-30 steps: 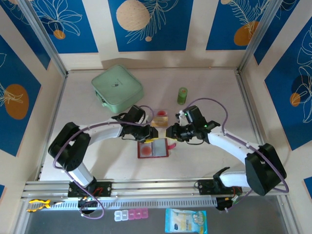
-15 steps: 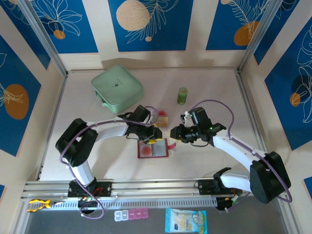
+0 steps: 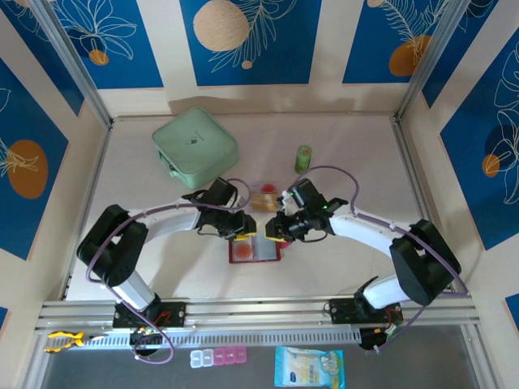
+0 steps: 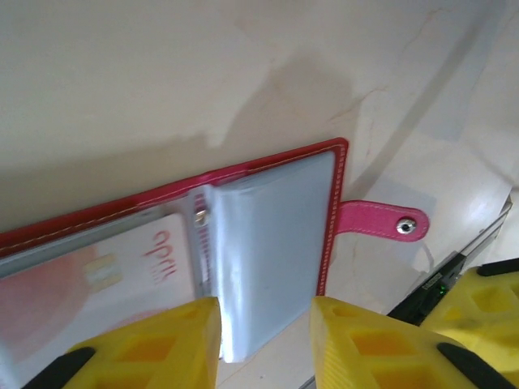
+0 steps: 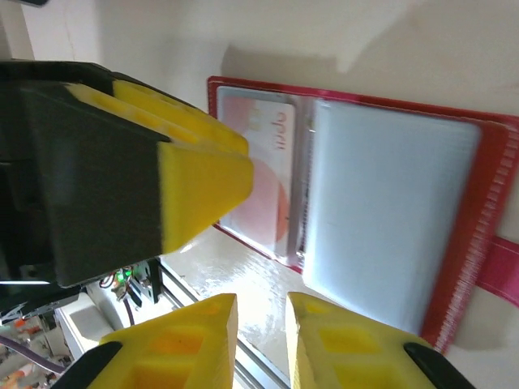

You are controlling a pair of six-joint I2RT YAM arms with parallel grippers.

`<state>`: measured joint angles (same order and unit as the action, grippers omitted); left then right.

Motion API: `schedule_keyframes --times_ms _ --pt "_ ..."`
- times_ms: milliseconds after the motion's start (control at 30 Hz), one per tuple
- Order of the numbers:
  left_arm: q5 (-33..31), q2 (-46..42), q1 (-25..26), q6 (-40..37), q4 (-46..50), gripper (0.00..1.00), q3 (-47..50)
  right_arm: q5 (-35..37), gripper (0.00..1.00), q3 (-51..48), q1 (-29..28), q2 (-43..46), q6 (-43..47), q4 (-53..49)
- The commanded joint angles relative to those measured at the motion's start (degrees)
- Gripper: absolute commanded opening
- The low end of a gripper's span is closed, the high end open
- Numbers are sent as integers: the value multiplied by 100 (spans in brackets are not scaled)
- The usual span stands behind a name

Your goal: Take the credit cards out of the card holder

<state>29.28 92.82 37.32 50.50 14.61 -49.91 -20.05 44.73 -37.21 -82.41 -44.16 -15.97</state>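
The card holder is lying open on the table, between both grippers. The left gripper is standing over its clear sleeves with fingers half apart, gripping nothing. The right gripper is showing only a narrow, empty gap. One credit card is sitting in a sleeve.

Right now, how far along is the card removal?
Done: the card holder lies open, and cards sit on the table beyond it. In hand: the left gripper, open, straddles a sleeve, right gripper alongside. Left: at least one card inside its sleeve.
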Motion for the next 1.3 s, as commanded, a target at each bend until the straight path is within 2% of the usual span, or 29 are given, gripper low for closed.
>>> schedule_keyframes --times_ms 0,267,567,900,1267 --pt "-116 -264 -118 -85 174 31 290 45 23 336 -206 -312 -42 -73" --pt "-63 -588 -404 -56 53 17 896 59 22 823 -516 -978 -134 -131" --pt "8 -601 -542 -84 -72 7 1096 65 22 1068 -672 -1507 -263 -240" --pt "-36 -545 -577 -128 -72 1 1194 59 23 1229 -716 -1800 -304 -275" --pt "-18 -714 -624 -119 -67 5 1194 -9 23 1293 -744 -1985 -301 -233"
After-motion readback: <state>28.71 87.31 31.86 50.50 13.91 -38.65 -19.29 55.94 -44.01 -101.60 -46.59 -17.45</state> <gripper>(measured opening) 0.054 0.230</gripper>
